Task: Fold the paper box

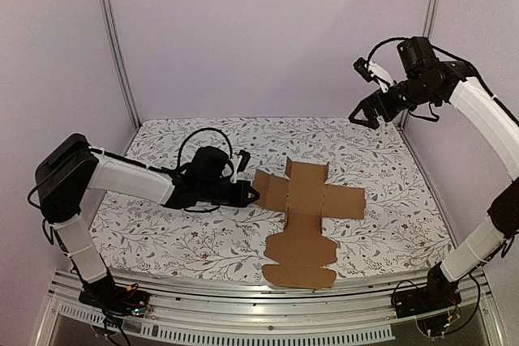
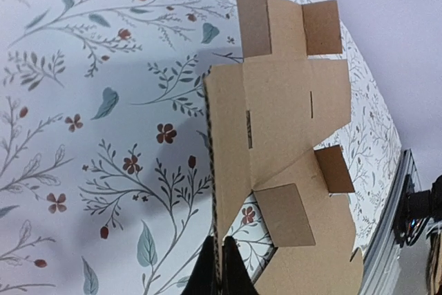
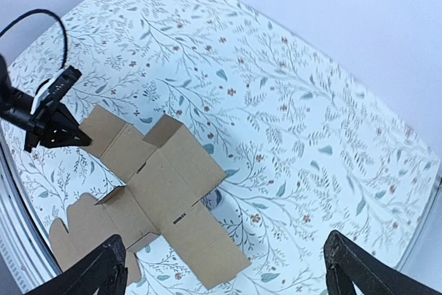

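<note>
The paper box [image 1: 304,210] lies unfolded on the floral cloth as a brown cross-shaped sheet, with its rounded flap toward the near edge and small tabs standing up. My left gripper [image 1: 252,194] reaches in low from the left and is shut on the sheet's left flap edge. The left wrist view shows the black fingertips [image 2: 207,271] pinching the thin cardboard edge of the paper box [image 2: 290,101]. My right gripper [image 1: 363,116] hangs high at the back right, open and empty. Its wrist view looks down on the paper box [image 3: 166,184] between wide-spread fingers [image 3: 103,271].
A floral cloth [image 1: 162,232] covers the table. White walls and metal posts [image 1: 113,38] close in the back and sides. An aluminium rail [image 1: 243,326] runs along the near edge, just below the sheet's rounded flap.
</note>
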Motion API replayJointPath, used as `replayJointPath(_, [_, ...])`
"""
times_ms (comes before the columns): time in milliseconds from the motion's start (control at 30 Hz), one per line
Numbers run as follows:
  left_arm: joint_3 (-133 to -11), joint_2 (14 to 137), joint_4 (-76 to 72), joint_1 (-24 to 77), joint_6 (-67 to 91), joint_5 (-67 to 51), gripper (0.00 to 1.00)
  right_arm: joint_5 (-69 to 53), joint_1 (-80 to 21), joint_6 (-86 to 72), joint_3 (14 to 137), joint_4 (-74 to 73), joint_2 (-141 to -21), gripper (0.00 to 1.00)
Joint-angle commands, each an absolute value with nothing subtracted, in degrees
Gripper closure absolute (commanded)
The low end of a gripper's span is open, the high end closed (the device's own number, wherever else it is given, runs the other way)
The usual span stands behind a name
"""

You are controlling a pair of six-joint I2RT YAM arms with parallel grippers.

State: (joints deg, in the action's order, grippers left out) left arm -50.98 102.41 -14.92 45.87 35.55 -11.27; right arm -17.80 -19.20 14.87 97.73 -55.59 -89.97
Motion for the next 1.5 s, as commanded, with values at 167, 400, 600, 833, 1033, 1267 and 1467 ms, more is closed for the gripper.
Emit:
replayJointPath(167, [-52.0, 94.1, -6.93, 54.31, 13.34, -1.21, 1.0, -18.95, -23.03, 41.94, 105.61, -70.76, -100.45, 0.24])
replayJointPath(400, [-47.27, 91.17, -11.96, 56.29, 12.83, 3.28, 1.0, -21.89, -26.18, 40.31, 104.93, -75.7, -106.98, 0.31])
replayJointPath(600, [-45.55, 91.15, -14.85, 56.69, 12.71, 3.41, 1.0, -21.42, -26.78, 38.72, 104.24, -75.5, -108.21, 0.32])
replayJointPath(833, [-46.11, 90.84, -15.88, 56.86, 11.86, 3.55, 1.0, -19.95, -26.78, 37.62, 104.49, -75.25, -111.95, 0.33])
replayJointPath(1033, [-45.57, 89.9, -15.9, 56.97, 11.82, 4.9, 1.0, -21.1, -26.78, 36.39, 106.39, -77.8, -114.8, 0.4])
replayJointPath(1267, [-45.44, 89.95, -16.2, 57.18, 12.08, 6.68, 1.0, -22.77, -26.81, 36.58, 107.19, -80.44, -116.98, 0.59])
replayJointPath(1467, [-45.91, 90.48, -15.9, 57.49, 11.95, 6.82, 1.0, -24.24, -26.8, 36.74, 107.39, -80.76, -118.29, 0.73])
